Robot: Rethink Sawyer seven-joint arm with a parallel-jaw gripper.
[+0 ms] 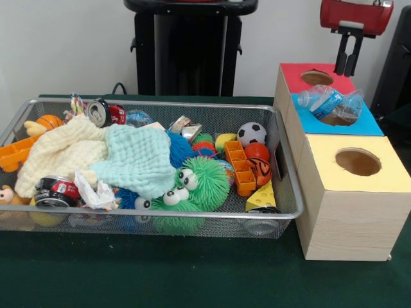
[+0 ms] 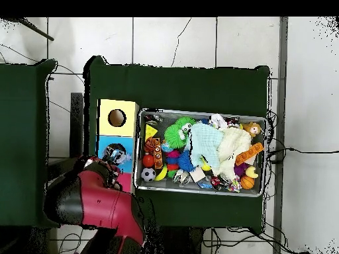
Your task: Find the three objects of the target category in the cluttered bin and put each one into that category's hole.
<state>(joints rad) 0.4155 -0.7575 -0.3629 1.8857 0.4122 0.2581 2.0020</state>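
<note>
Jaws stood closed and held nothing: the gripper [image 1: 349,56] hung above the red-topped box [image 1: 297,72], its two black fingers [image 1: 352,59] clear of every surface.

Item, task's thing: crushed clear plastic bottle [image 1: 331,103], lying on the blue-topped box [image 1: 366,126], partly across that box's hole and not dropped through. It lay just below the fingertips and slightly toward the camera in the front view, long axis running roughly side to side with a slight tilt.

Item: yellow-topped box [image 1: 385,170], hole unoccupied.

Item: wire bin [image 1: 282,168], beside the boxes, well apart from the gripper; crushed cans [image 1: 106,113] still inside among cloths and toys.
</note>
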